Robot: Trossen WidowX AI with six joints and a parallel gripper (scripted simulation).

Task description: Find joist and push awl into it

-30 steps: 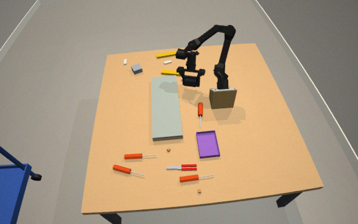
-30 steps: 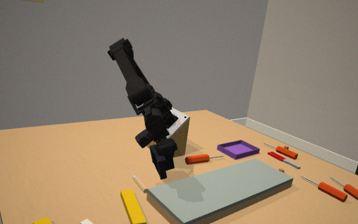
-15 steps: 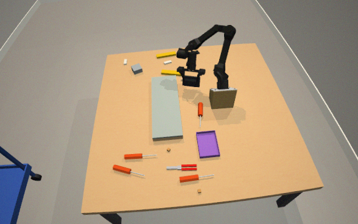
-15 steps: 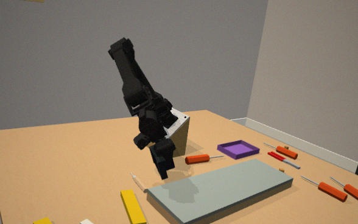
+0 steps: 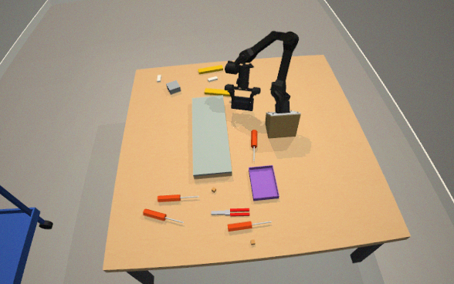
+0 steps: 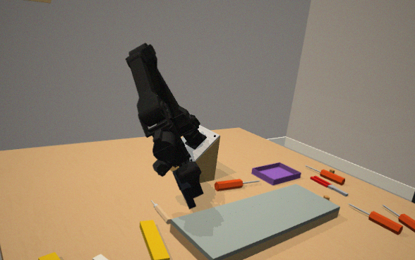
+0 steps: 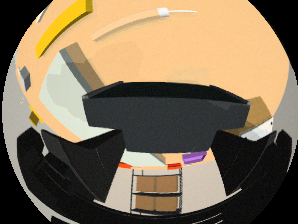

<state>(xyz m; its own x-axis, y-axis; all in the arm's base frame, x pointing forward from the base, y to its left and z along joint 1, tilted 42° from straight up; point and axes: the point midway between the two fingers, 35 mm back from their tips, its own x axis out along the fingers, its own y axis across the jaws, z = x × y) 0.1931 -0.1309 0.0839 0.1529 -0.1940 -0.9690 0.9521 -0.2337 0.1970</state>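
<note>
Grey walls [image 6: 229,63] rise behind a wood-toned counter [image 5: 328,185] [image 6: 88,184] [image 7: 225,45], with a blue cart [image 5: 34,220] on the floor to one side; our black arm [image 5: 286,63] [image 6: 149,106] reaches up from its block-shaped mount [image 5: 282,125] [image 6: 212,155] [image 7: 257,112] and bends down toward one end of the floor panel [image 5: 211,139] [image 6: 259,220] [image 7: 60,95]. We have our claw [image 5: 242,101] [image 6: 190,185] [image 7: 169,131] set wide around the dark, boxy stud finder [image 5: 242,104] [image 6: 186,192] [image 7: 167,117], gripping it from both sides; we hold it raised above the counter, near the panel's end rather than pressed on it.

Our awl [image 6: 162,213] [image 7: 130,24], pale-handled with a white collar and thin tip, lies on the counter just beside that same end; the purple tray [image 5: 263,183] [image 6: 277,174] [image 7: 194,158] sits near the opposite end, with nothing inside, so the stud finder has yet to be put there. We see an orange-handled screwdriver [image 5: 254,139] [image 6: 229,184] between mount and panel, its shaft toward the tray; three more orange-handled screwdrivers lie past the panel's other end, around red-handled pliers [image 5: 239,214] [image 6: 320,181]; a grey block [image 5: 174,87] [image 7: 25,78] rests beyond the awl's end of the panel, near two yellow bars.
</note>
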